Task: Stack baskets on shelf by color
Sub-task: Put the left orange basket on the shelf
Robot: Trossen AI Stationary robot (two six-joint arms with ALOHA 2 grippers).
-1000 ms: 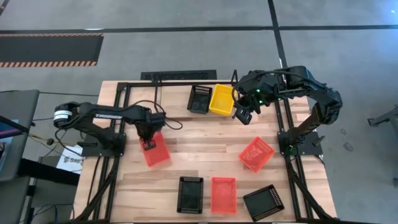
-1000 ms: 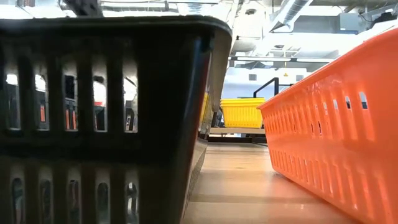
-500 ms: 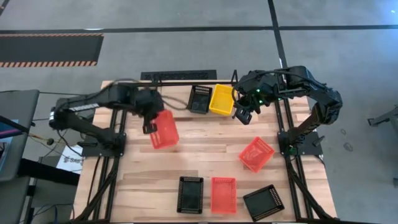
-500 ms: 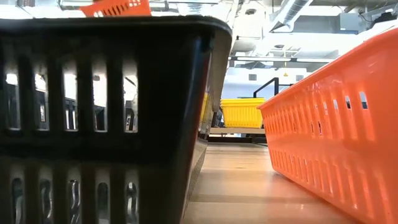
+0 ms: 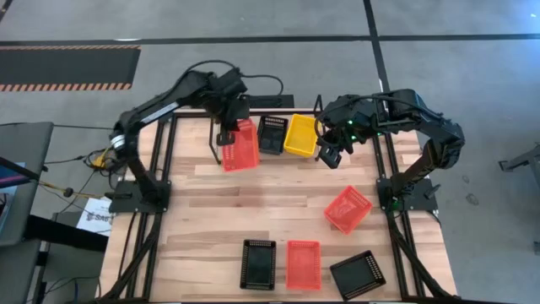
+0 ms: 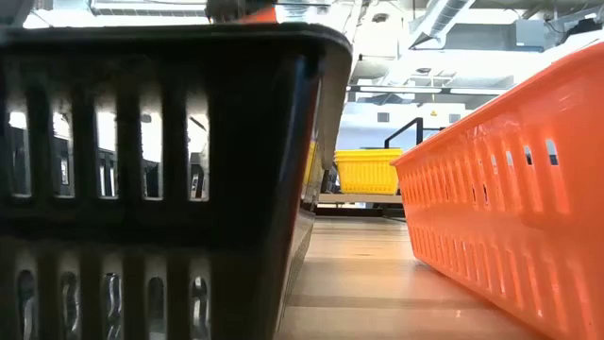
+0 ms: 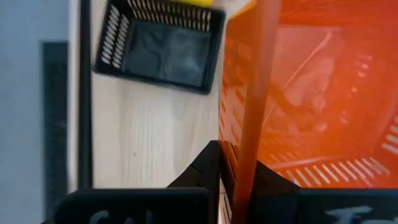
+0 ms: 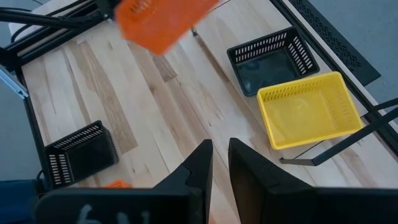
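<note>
My left gripper [image 5: 226,137] is over the table's far edge, shut on a red-orange basket [image 5: 240,146] that it holds just left of a black basket [image 5: 272,133] and a yellow basket [image 5: 301,135]. Those two sit side by side at the far edge, among thin black shelf tubing [image 8: 314,160]. The carried basket also shows in the right wrist view [image 8: 160,22] and at the low view's top [image 6: 257,12]. My right gripper [image 5: 329,155] hovers right of the yellow basket [image 8: 309,111]. It holds nothing, and its fingers [image 8: 202,158] are shut but for a narrow slit. My left gripper pinches one side wall of the red-orange basket at its rim [image 7: 252,134], one finger inside the basket and one outside. The fingers come from above, pointing down. The basket is lifted clear of the table and hangs tilted below the gripper.
A red-orange basket [image 5: 348,209] lies askew on the table's right. Along the near edge sit a black basket [image 5: 257,263], a red-orange one [image 5: 303,264] and another black one [image 5: 357,274]. The low view is filled by the black [image 6: 151,170] and red-orange [image 6: 510,198] near baskets. Bare wood lies mid-table.
My left gripper has risen from the table's left middle and swung toward the far edge, carrying the red-orange basket. The basket has been lifted clear, has turned about, and now hangs beside the black basket at the far edge. The right arm has kept still.
</note>
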